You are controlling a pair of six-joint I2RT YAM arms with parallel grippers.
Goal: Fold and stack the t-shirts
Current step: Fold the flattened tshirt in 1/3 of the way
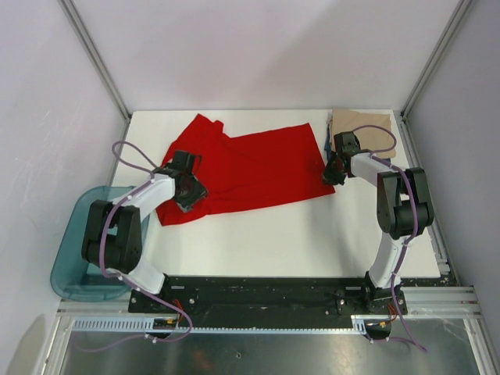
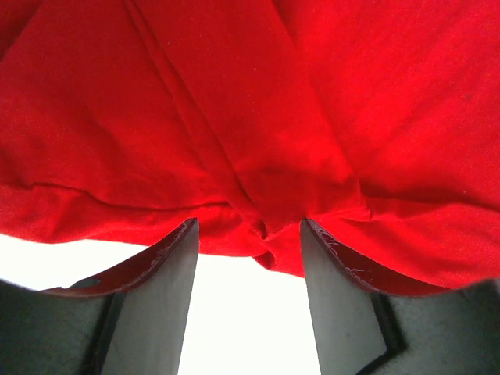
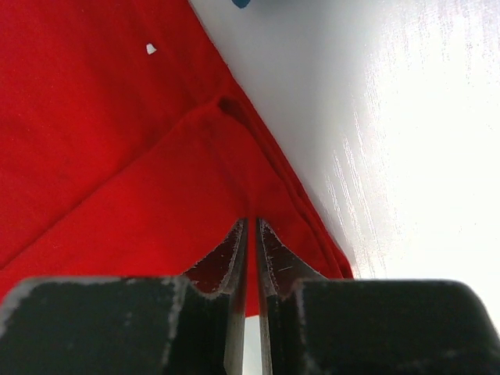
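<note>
The bright red t-shirt (image 1: 258, 168) lies spread across the middle of the white table (image 1: 258, 242), partly folded, with one sleeve toward the back left. My left gripper (image 1: 187, 186) is over its left part. In the left wrist view the left gripper (image 2: 250, 223) is open, with a bunched fold of red cloth (image 2: 234, 117) between its tips. My right gripper (image 1: 334, 168) is at the shirt's right edge. In the right wrist view it (image 3: 251, 221) is shut on the hem of the red cloth (image 3: 117, 156). The tan shirt (image 1: 366, 126) lies folded at the back right. A dark blue sliver (image 3: 241, 2) shows at the top edge.
A translucent teal tub (image 1: 74, 250) stands off the table's left edge beside the left arm's base. Grey walls and metal posts (image 1: 94, 58) close in the back and sides. The black base rail (image 1: 258, 293) runs along the near edge.
</note>
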